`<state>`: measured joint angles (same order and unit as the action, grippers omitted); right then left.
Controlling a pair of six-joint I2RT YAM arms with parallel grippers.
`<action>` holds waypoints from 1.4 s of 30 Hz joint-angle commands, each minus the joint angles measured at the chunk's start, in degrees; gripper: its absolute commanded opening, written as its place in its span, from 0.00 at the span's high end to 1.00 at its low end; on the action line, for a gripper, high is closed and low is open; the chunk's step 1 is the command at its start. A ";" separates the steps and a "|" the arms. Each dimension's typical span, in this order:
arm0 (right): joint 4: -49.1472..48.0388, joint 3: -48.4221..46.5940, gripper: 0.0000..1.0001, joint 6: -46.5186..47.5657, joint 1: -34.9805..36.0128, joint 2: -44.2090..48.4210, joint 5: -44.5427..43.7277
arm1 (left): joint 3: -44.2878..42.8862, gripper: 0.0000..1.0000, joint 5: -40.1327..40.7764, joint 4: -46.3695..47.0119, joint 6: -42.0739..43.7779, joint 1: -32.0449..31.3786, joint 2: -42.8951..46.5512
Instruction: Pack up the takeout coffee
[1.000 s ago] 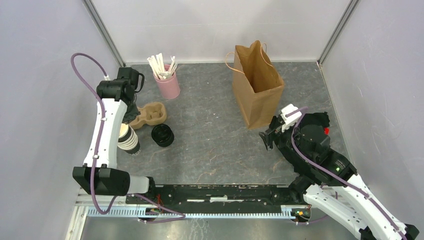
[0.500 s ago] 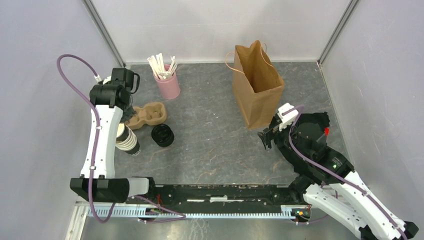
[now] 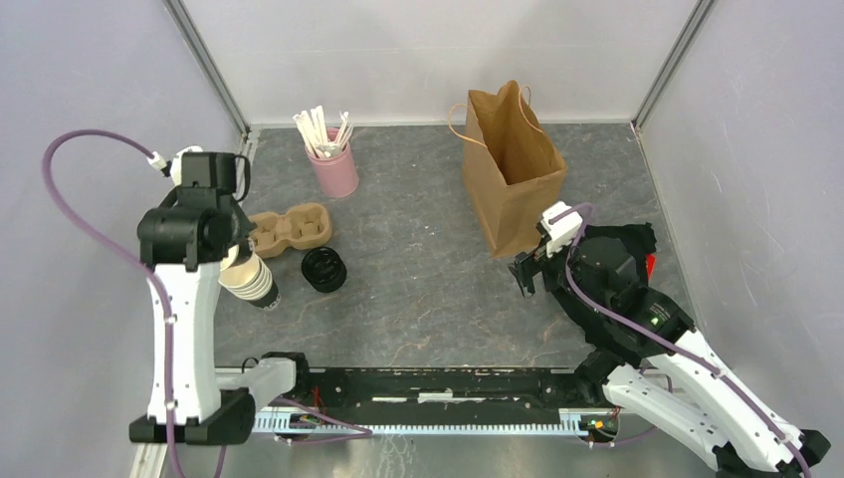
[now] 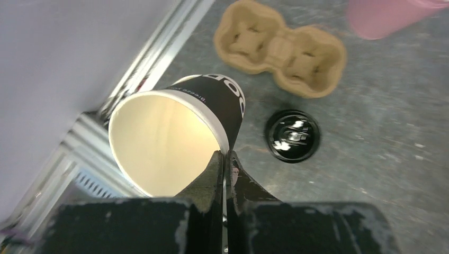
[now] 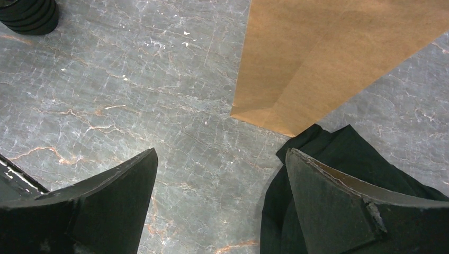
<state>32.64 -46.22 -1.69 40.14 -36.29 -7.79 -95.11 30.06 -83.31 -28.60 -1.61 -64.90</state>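
- Left jaws pinch the rim of a lidless cup [image 4: 212, 103] (tilted), near the black lid [image 4: 292, 136].
- Right jaws spread wide above the worktop [image 5: 159, 79], beside the paper bag [image 5: 328, 53].

floor: grey marbled tabletop [image 3: 418, 279] | walls: plain pale panels [image 3: 428, 50] far, left, right | corners: metal posts [image 3: 204, 65] | light: even

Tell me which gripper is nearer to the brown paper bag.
Right. The right gripper hangs open just off the paper bag's near bottom corner. The left gripper is far off on the opposite side, pinched on the rim of an open cup.
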 commanded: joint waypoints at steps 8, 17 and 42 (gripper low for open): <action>0.04 -4.22 0.02 -1.10 0.26 -1.89 -1.49 | 12.39 0.98 -26.14 17.60 -0.06 -2.78 10.30; 5.23 -6.89 0.02 -1.91 0.27 -0.73 -4.10 | 17.27 0.98 -3.42 19.88 -14.94 -42.08 0.75; 13.32 -9.11 0.02 -10.92 0.26 9.21 -10.63 | 3.00 0.93 -5.48 25.48 -11.90 -73.54 -38.84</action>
<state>45.19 -53.98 -10.74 40.14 -28.10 -16.01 -89.65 24.67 -58.59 -40.84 -75.13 -103.31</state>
